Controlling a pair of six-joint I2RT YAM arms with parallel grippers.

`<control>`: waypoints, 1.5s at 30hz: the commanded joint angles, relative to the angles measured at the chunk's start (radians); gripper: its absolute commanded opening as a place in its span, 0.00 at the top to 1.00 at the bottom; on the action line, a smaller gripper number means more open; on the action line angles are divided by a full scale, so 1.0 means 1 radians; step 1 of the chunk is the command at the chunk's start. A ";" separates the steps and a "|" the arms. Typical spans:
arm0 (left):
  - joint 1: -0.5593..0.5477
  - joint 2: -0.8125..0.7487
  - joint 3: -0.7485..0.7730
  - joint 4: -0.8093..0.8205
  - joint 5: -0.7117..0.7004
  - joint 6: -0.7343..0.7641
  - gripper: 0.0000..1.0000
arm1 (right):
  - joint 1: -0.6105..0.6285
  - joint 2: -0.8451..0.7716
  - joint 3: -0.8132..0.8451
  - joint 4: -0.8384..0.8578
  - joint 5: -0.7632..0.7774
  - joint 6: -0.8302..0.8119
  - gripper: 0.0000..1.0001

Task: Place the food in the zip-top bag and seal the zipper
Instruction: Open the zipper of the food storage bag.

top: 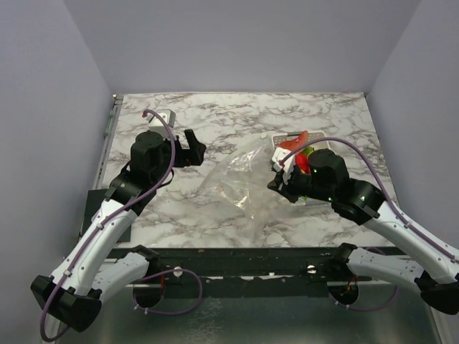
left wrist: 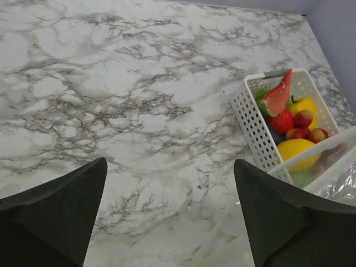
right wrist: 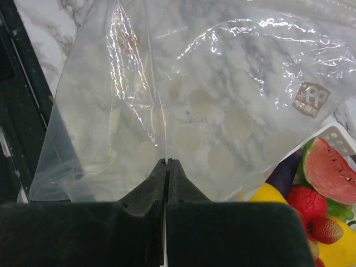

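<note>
Left gripper hangs with its jaws spread wide and empty above the marble-patterned table, just left of the clear soft plastic zip-top bag with pale dots, which sprawls mid-table. Your right gripper is clamped tight, pinching a fold of that film. Expect the bag to be light, floppy and slippery (grip it by the stiffer whitish zipper strip). Furthest right, the small toy fruits sit in the white perforated plastic basket; they are probably hard, light and easy to pinch.
</note>
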 commanded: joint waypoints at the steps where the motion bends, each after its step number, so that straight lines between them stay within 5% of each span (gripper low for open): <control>1: 0.027 0.010 -0.014 0.015 0.243 -0.019 0.03 | 0.006 -0.059 0.037 -0.126 -0.104 -0.093 0.99; 11: 0.049 -0.053 -0.096 0.023 0.562 -0.030 0.07 | 0.006 -0.143 0.058 -0.234 -0.212 -0.188 1.00; 28: 0.049 -0.167 -0.209 0.079 0.882 -0.111 0.12 | 0.006 -0.206 0.146 -0.358 -0.333 -0.287 0.99; 45: 0.048 -0.259 -0.213 0.083 0.973 -0.159 0.16 | 0.006 -0.185 0.219 -0.462 -0.360 -0.333 0.99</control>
